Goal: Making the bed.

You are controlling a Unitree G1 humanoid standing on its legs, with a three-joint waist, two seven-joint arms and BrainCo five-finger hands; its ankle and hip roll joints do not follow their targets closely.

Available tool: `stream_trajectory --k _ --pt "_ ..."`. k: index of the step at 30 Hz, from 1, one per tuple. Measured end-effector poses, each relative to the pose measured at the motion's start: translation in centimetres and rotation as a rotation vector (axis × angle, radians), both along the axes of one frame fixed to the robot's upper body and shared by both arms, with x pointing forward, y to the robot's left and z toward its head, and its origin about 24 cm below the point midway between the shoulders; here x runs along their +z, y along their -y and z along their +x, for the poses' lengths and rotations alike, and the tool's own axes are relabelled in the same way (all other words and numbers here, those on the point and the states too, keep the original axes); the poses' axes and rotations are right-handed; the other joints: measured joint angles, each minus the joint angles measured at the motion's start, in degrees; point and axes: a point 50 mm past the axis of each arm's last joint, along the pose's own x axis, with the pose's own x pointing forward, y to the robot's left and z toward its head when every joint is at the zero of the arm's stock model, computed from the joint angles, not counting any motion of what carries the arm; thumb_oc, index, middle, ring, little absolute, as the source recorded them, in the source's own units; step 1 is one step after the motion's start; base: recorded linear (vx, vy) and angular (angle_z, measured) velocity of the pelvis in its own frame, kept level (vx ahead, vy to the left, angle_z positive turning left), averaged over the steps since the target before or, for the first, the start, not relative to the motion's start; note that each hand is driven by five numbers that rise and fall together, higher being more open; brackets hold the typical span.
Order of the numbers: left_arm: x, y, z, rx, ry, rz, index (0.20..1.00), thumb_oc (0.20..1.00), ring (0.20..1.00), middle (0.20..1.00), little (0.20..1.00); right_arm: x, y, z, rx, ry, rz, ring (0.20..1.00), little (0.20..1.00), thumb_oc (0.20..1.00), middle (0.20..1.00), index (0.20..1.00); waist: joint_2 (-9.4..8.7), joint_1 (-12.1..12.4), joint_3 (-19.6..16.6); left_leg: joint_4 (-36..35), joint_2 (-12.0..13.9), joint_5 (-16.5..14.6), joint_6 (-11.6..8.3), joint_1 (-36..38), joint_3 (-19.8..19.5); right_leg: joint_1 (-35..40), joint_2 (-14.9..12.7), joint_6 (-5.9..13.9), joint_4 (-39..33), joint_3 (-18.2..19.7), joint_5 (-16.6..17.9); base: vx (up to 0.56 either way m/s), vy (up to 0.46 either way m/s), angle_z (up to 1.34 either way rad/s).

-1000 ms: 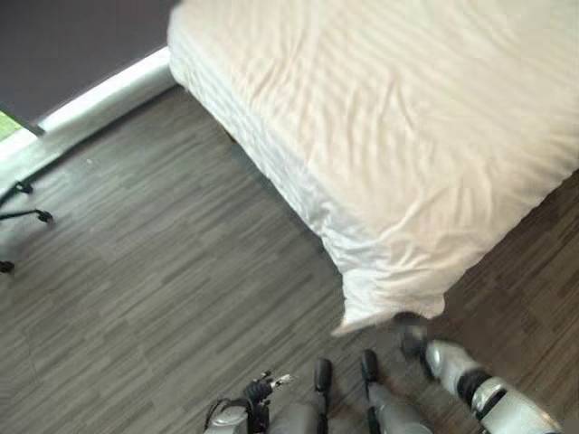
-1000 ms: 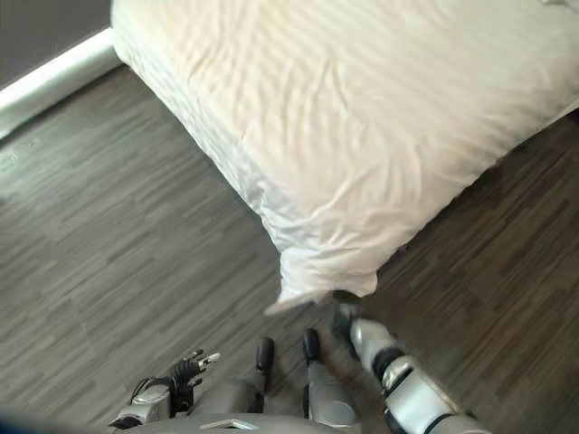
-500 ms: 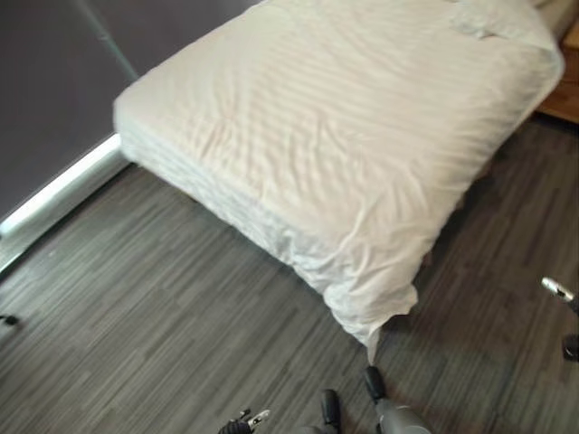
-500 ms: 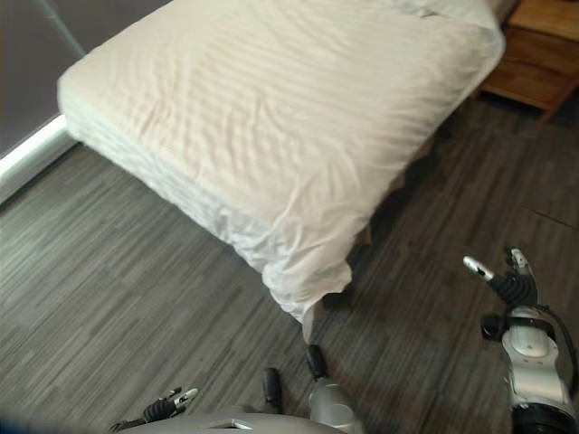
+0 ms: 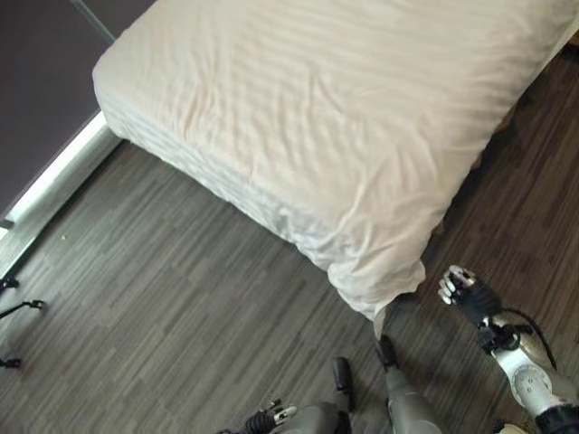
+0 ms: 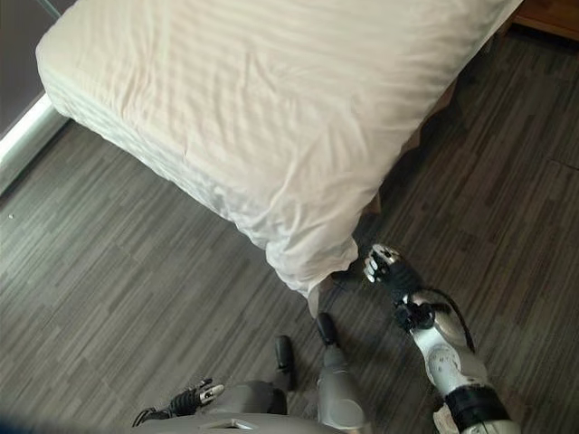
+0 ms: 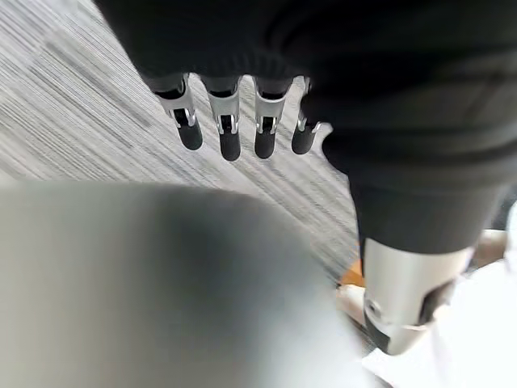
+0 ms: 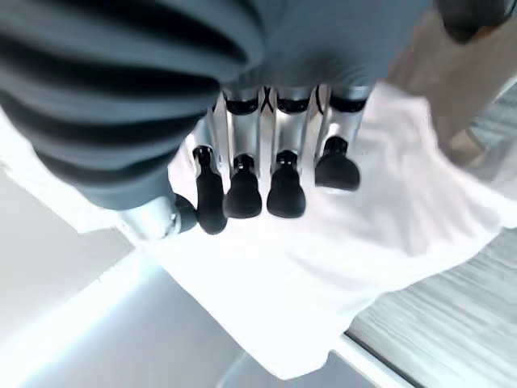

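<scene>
Bed (image 5: 317,108) with its white striped cover (image 5: 380,226) lies across the wood floor (image 5: 163,298); since half a second ago the right hand (image 5: 466,291) has come in beside the cover's hanging corner, fingers curled, holding nothing. Right wrist view: the fingers (image 8: 242,190) hang over white cloth, not touching. Left wrist view: the left hand (image 7: 234,121) hangs relaxed over the floor. No writing is readable.

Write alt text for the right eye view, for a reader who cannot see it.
A bed under a white striped duvet stands on dark wood-look floor, one duvet corner hanging toward the robot. The right hand hovers beside that corner, fingers curled, holding nothing; the left hand hangs low.
</scene>
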Motion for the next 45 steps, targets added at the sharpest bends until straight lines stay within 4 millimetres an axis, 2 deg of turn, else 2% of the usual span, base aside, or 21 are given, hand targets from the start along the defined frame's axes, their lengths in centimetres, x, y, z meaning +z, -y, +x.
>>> stream_trajectory --k 2,4,7,10,14,17,20,23,25,27,33,35,36,37,38,39,40,41,42,43,45 --pt "0.1 -0.2 0.5 0.004 0.009 0.007 1.0 1.0 1.0 1.0 1.0 2.4 -1.5 2.0 0.072 0.081 -0.008 0.2 0.2 0.2 0.2 0.2 -0.61 1.48 0.76 0.02 0.04 0.34 -0.18 -0.58 1.02 -0.81 0.05 -0.01 0.02 0.33 0.41 -0.01 -0.031 -0.12" --pt "0.1 -0.2 0.7 0.004 0.023 0.009 1.0 1.0 1.0 1.0 1.0 3.3 -2.1 2.7 0.099 0.11 -0.006 0.2 0.2 0.2 0.2 0.2 -0.65 2.55 1.02 0.03 0.07 0.32 -0.2 -0.59 1.07 -0.83 0.09 -0.04 0.01 0.3 0.37 0.0 -0.036 -0.02" --pt "0.2 -0.1 0.9 -0.002 0.035 0.01 1.0 1.0 1.0 1.0 1.0 4.4 -4.3 3.5 0.165 0.149 0.072 0.2 0.2 0.2 0.2 0.2 -0.64 2.95 1.45 0.3 0.15 0.25 -0.29 -0.64 1.03 -0.86 0.16 -0.14 0.01 0.15 0.33 0.0 -0.006 0.01" --pt "0.4 -0.2 1.5 -0.008 0.048 0.014 1.0 1.0 1.0 1.0 1.0 4.1 -5.6 3.3 0.224 0.133 0.081 0.2 0.2 0.2 0.2 0.2 -0.67 3.48 1.64 0.31 0.17 0.25 -0.29 -0.67 0.96 -0.84 0.15 -0.33 0.01 -0.01 0.46 0.0 0.0 0.0" --pt "0.7 -0.1 2.6 -0.034 0.082 0.021 1.0 1.0 1.0 1.0 1.0 2.7 -8.3 2.8 0.373 0.052 0.053 0.2 0.2 0.2 0.2 0.2 -1.02 4.15 2.45 0.12 0.22 0.2 -0.38 -1.15 0.99 -1.34 0.18 -0.05 0.01 -0.05 0.2 0.0 -0.018 0.0" --pt "0.9 -0.2 3.1 -0.039 0.104 0.022 1.0 1.0 1.0 1.0 1.0 2.1 -9.1 2.8 0.423 0.02 0.023 0.2 0.2 0.2 0.2 0.2 -1.01 4.24 2.54 0.04 0.09 0.36 -0.44 -2.7 0.54 -2.77 0.04 -0.18 0.02 -0.25 0.39 0.0 -0.025 0.05" --pt "1.0 0.0 3.3 -0.045 0.114 0.018 1.0 1.0 1.0 1.0 1.0 1.3 -8.1 3.3 0.378 -0.021 0.003 0.2 0.2 0.2 0.2 0.2 -0.75 4.24 2.65 0.05 0.11 0.55 -0.35 -3.2 -0.42 -3.03 -0.04 -0.17 0.01 -1.08 0.33 0.01 -0.031 0.12" --pt "1.2 0.0 3.5 -0.052 0.125 0.019 1.0 1.0 1.0 1.0 1.0 1.5 -6.9 4.5 0.314 -0.032 -0.022 0.2 0.2 0.2 0.2 0.2 -0.48 4.56 2.87 0.31 0.02 1.1 -0.39 -4.7 -0.55 -4.39 -0.24 -0.27 0.02 -1.4 0.45 0.01 -0.03 0.07" --pt "1.3 0.3 3.8 -0.068 0.141 0.017 1.0 1.0 1.0 1.0 1.0 2.9 -5.3 6.2 0.228 -0.007 -0.036 0.2 0.2 0.2 0.2 0.2 0.5 4.8 3.47 0.32 -0.16 1.42 -0.33 -6.25 -0.67 -5.81 -0.45 -0.22 0.01 -1.8 0.59 0.03 -0.052 0.09" --pt "1.5 0.7 4.4 -0.08 0.165 0.011 1.0 1.0 1.0 1.0 1.0 4.3 -4.0 7.0 0.183 0.02 -0.06 0.2 0.2 0.2 0.2 0.2 1.34 5.54 4.6 0.33 -0.25 1.66 -0.3 -7.02 -0.9 -6.56 -0.55 -0.14 0.01 -2.05 0.72 0.02 -0.036 0.08" --pt "1.8 0.8 5.0 -0.092 0.184 0.007 1.0 1.0 1.0 1.0 1.0 5.3 -3.6 7.6 0.196 0.071 -0.031 0.2 0.2 0.2 0.2 0.2 2.44 5.11 6.09 0.32 -0.27 2.6 -0.74 -9.93 -1.88 -9.22 -0.72 -0.29 0.01 -2.79 1.4 0.03 -0.032 0.07" --pt "2.1 0.9 5.5 -0.061 0.209 -0.019 1.0 1.0 1.0 1.0 1.0 7.2 -2.7 9.1 0.165 0.118 -0.022 0.2 0.2 0.2 0.2 0.2 2.96 4.83 6.25 0.01 -0.48 2.75 -1.38 -13.0 -1.83 -12.48 -1.16 -0.16 0.02 -3.11 1.51 0.05 -0.048 -0.07" --pt "2.1 1.0 5.7 -0.057 0.211 -0.024 1.0 1.0 1.0 1.0 1.0 7.4 -2.0 9.3 0.121 0.125 0.009 0.2 0.2 0.2 0.2 0.2 3.19 4.87 6.37 0.0 -0.56 2.97 -1.68 -13.51 -1.83 -13.0 -1.31 0.22 0.02 -3.25 1.78 0.06 -0.039 0.06" --pt "2.4 1.8 6.6 -0.075 0.23 -0.04 1.0 1.0 1.0 1.0 1.0 6.0 3.4 9.0 -0.193 0.057 0.116 0.2 0.2 0.2 0.2 0.2 4.33 5.51 6.64 0.01 -0.71 3.06 -1.83 -14.11 -1.77 -13.96 -1.48 0.33 0.55 -3.13 1.85 0.06 -0.02 0.31" --pt "2.6 2.7 7.3 -0.09 0.248 -0.057 1.0 1.0 1.0 1.0 1.0 4.5 10.0 6.7 -0.617 -0.034 0.244 0.2 0.2 0.2 0.2 0.2 5.48 6.82 6.77 0.0 -1.17 2.91 -2.02 -15.14 -1.73 -15.5 -1.82 0.35 2.2 -2.93 1.82 0.05 -0.01 0.35" --pt "2.6 2.7 7.3 -0.073 0.249 -0.066 1.0 1.0 1.0 1.0 1.0 3.0 14.5 3.2 -0.873 -0.113 0.257 0.2 0.2 0.2 0.2 0.2 5.52 7.37 7.01 0.32 -1.45 2.94 -1.97 -16.49 -1.75 -16.83 -2.11 0.36 2.25 -2.8 1.81 0.04 -0.01 0.13" --pt "2.7 2.5 7.4 -0.047 0.252 -0.071 1.0 1.0 1.0 1.0 1.0 0.8 16.7 -0.2 -0.991 -0.189 0.219 0.2 0.2 0.2 0.2 0.2 5.44 6.9 7.98 0.31 -1.38 3.29 -1.51 -16.25 -1.72 -16.79 -1.83 0.47 2.24 -2.63 1.92 0.03 -0.01 -0.19" --pt "2.7 2.4 7.3 -0.036 0.25 -0.071 1.0 1.0 1.0 1.0 1.0 -1.1 17.8 -2.9 -1.081 -0.231 0.238 0.2 0.2 0.2 0.2 0.2 5.38 6.26 8.18 0.01 -1.4 3.56 -1.12 -15.75 -1.69 -16.47 -1.73 0.47 2.36 -2.52 2.07 0.01 0.0 -0.39" --pt "2.7 2.4 7.1 -0.027 0.251 -0.072 1.0 1.0 1.0 1.0 1.0 -4.1 18.6 -6.9 -1.192 -0.334 0.242 0.2 0.2 0.2 0.2 0.2 5.41 4.43 8.22 0.0 -1.4 3.61 -1.02 -14.4 -1.51 -15.4 -1.63 0.5 2.32 -2.51 2.13 0.0 0.008 -0.39" --pt "2.8 2.3 7.2 -0.014 0.258 -0.072 1.0 1.0 1.0 1.0 1.0 -5.7 18.7 -9.1 -1.238 -0.398 0.232 0.2 0.2 0.2 0.2 0.2 5.48 3.3 8.17 -0.01 -1.37 3.63 -0.99 -13.33 -1.54 -14.38 -1.55 0.5 2.12 -2.51 2.15 -0.03 0.017 -0.4" --pt "3.0 2.2 7.7 -0.003 0.276 -0.069 1.0 1.0 1.0 1.0 1.0 -6.7 18.9 -11.1 -1.279 -0.451 0.209 0.2 0.2 0.2 0.2 0.2 5.57 0.4 8.1 -0.01 -1.4 3.26 -0.89 -11.83 -0.88 -12.99 -1.63 0.54 1.55 -2.47 2.46 -0.04 0.023 -0.34"
